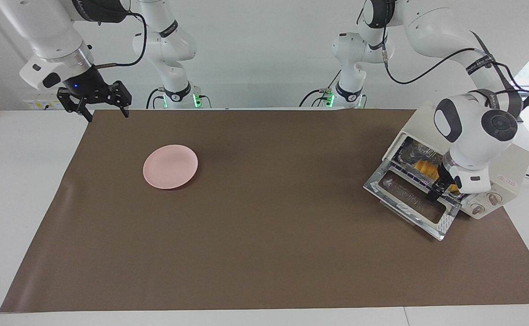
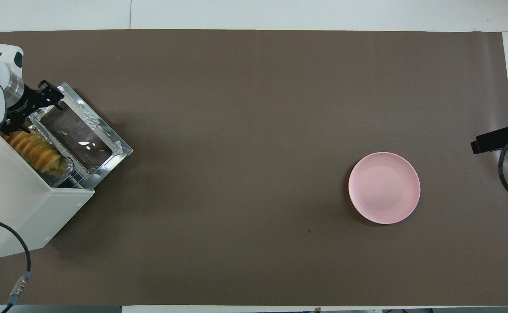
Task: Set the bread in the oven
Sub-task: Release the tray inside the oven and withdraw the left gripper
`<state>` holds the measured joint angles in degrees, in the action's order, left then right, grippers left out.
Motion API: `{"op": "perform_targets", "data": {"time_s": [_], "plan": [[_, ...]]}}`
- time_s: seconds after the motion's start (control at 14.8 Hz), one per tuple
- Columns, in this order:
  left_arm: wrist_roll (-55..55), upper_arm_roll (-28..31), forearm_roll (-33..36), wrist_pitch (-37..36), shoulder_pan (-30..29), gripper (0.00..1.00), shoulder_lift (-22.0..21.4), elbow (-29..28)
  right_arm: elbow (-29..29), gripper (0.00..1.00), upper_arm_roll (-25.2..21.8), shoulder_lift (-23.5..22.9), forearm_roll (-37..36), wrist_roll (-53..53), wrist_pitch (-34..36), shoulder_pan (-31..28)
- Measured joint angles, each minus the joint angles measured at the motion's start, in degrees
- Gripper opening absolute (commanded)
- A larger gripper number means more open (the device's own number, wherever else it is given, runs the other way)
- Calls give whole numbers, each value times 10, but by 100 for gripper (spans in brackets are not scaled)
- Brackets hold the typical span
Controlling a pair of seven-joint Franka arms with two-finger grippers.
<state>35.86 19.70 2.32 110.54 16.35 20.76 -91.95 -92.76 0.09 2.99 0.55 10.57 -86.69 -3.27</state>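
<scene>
The cream-white oven (image 1: 513,165) stands at the left arm's end of the table with its glass door (image 1: 409,199) dropped open. The golden ridged bread (image 1: 427,168) lies inside on a foil tray on the rack, and it also shows in the overhead view (image 2: 34,150). My left gripper (image 1: 443,185) is open and empty, just outside the oven mouth over the door's hinge edge, clear of the bread; it shows in the overhead view (image 2: 49,93) too. My right gripper (image 1: 106,113) is open and empty, waiting raised over the mat's edge at the right arm's end.
A round pink plate (image 1: 170,166) lies empty on the brown mat toward the right arm's end, also in the overhead view (image 2: 384,188). The oven's door (image 2: 84,134) juts out over the mat. A black cable runs from the oven (image 2: 23,204).
</scene>
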Motion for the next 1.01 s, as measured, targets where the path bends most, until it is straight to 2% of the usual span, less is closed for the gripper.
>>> {"op": "perform_targets", "data": {"time_s": [0.2,0.4,0.67,0.88,1.01], "plan": [[-35,-11,-14,-42,11,100,-18,49,0,100,0,0,0,0,0,0],[-136,-10,-33,-148,12,100,-62,88,0,100,0,0,0,0,0,0],[-280,-13,-36,-281,18,100,-143,92,0,100,0,0,0,0,0,0],[-346,-14,-36,-339,19,100,-188,90,0,100,0,0,0,0,0,0],[-365,-22,-37,-351,8,100,-204,82,0,100,0,0,0,0,0,0]]}}
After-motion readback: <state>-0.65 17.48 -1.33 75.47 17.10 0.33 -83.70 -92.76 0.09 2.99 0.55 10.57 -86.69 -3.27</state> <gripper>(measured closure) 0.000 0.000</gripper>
